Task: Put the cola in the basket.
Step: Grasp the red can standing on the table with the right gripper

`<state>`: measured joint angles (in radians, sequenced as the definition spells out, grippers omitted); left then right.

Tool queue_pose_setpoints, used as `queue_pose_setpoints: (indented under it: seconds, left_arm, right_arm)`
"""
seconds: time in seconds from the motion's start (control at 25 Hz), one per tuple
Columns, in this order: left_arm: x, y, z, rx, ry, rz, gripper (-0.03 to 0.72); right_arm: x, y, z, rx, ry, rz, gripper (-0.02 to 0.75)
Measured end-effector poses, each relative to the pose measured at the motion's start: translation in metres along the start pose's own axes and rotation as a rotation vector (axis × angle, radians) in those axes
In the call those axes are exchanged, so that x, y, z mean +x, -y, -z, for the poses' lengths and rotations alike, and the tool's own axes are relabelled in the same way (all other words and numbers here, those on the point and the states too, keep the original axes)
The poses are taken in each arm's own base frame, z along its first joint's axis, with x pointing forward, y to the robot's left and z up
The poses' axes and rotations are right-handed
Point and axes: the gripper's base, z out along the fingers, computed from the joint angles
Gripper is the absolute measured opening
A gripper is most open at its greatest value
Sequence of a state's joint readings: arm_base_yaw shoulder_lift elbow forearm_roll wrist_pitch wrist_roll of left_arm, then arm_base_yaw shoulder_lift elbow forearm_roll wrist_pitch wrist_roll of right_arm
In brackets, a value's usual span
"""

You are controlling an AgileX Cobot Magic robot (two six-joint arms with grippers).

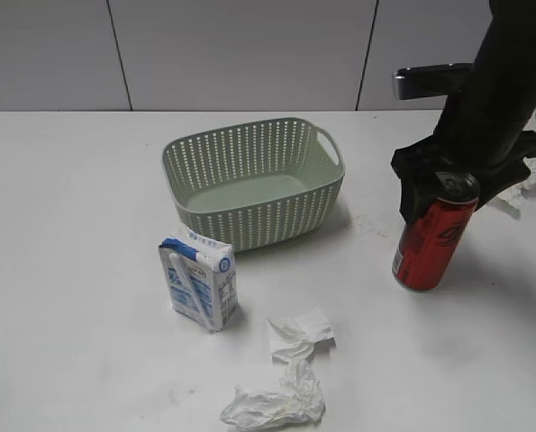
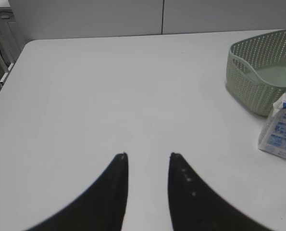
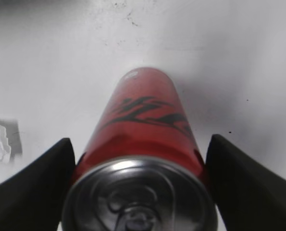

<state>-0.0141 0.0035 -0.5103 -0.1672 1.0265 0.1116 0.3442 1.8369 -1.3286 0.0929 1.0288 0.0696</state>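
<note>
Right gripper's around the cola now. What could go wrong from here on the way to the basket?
1. The right gripper straddles the cola only near its top; whether the fingers touch is unclear, so the tall can may tip or slip.
2. A low carry could clip the basket rim.
3. The milk carton stands just in front of the basket; a swing could topple it.

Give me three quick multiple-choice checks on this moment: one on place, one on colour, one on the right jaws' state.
1. Where is the cola relative to the basket?
A. inside it
B. on the table to its right
C. behind it

2. What colour is the basket?
A. pale green
B. blue
C. red

3. What is the right gripper doing?
A. hanging far from everything
B. holding the milk carton
C. straddling the can's top

Key: 1 B, the can stands outside, right of the basket in the exterior view. 2 A, its perforated walls are pale green. 3 C, the right wrist view shows a jaw on each side of the can.
</note>
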Motion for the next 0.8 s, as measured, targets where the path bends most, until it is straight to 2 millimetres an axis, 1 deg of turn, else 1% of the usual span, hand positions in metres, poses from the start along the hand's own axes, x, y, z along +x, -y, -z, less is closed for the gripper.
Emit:
queue_pose_setpoints:
  seconds: [0.12, 0.2, 0.4, 0.8]
  left_arm:
    - [0.0000, 0.0000, 0.0000, 0.000, 0.000, 0.000, 0.231]
    - [0.0000, 0.0000, 0.0000, 0.000, 0.000, 0.000, 0.231]
    - [0.0000, 0.0000, 0.0000, 0.000, 0.000, 0.000, 0.231]
    - [0.0000, 0.0000, 0.0000, 0.000, 0.000, 0.000, 0.231]
  right_arm:
    - [-0.0016, 0.0004, -0.0076, 0.002, -0.017, -0.003, 0.639]
    - [-0.0023, 0.0006, -0.0109, 0.003, -0.026, -0.011, 0.624]
    - [-0.0029, 0.0005, -0.0107, 0.004, -0.032, -0.024, 0.524]
    - [-0.0036, 0.0000, -0.0079, 0.005, -0.062, -0.026, 0.524]
